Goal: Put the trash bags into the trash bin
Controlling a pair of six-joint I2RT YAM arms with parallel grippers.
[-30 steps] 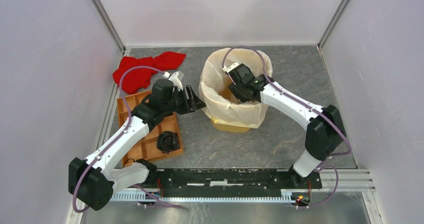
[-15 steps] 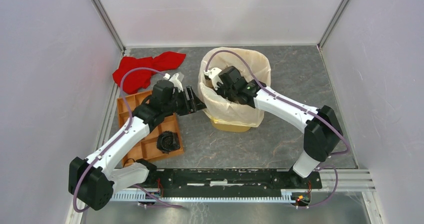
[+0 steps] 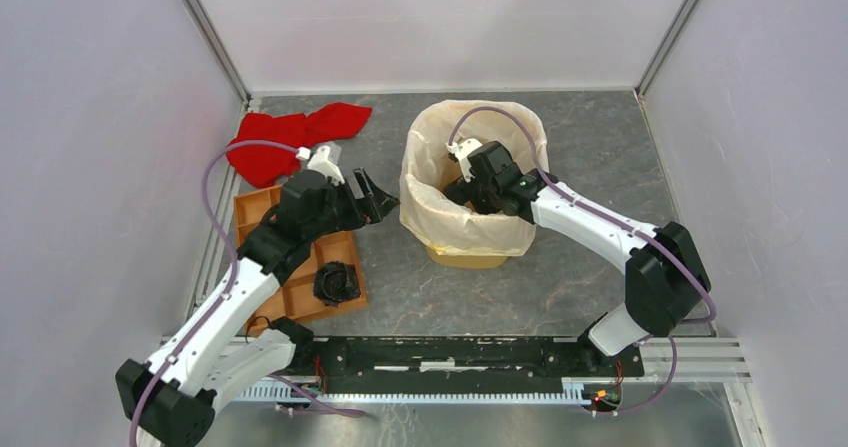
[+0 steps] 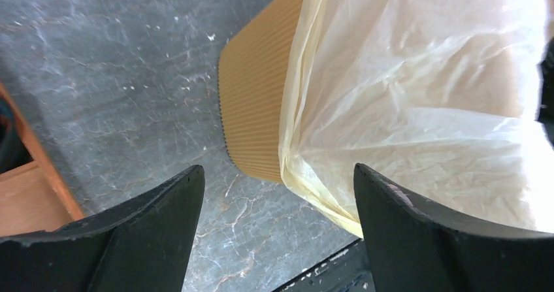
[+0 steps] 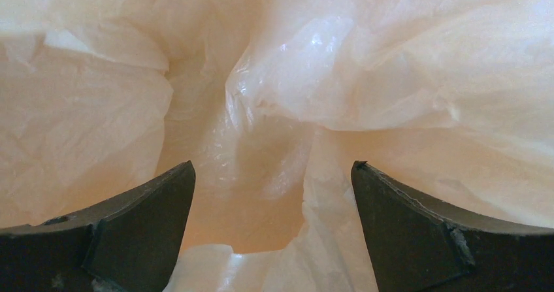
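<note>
The cream-white trash bag [image 3: 470, 229] lines the orange-yellow trash bin [image 3: 462, 255], its edge folded down over the rim and most of the outside. My right gripper [image 3: 458, 189] is open, reaching down inside the bag; the right wrist view shows crinkled bag plastic [image 5: 274, 96] between the spread jaws, which hold nothing. My left gripper [image 3: 382, 199] is open and empty, just left of the bin and apart from it. The left wrist view shows the bin's ribbed wall [image 4: 255, 102] and the bag's hanging edge [image 4: 418, 109] ahead of its jaws.
A red cloth [image 3: 290, 137] lies at the back left. A flat orange compartment tray [image 3: 300, 287] with a black item [image 3: 336, 282] lies under the left arm. Walls close in on the left, back and right.
My left gripper has pulled back left, away from the bag's rim. My right gripper swung left across the bin's inside, then back toward its middle. The bag's rim has spread more evenly over the bin.
</note>
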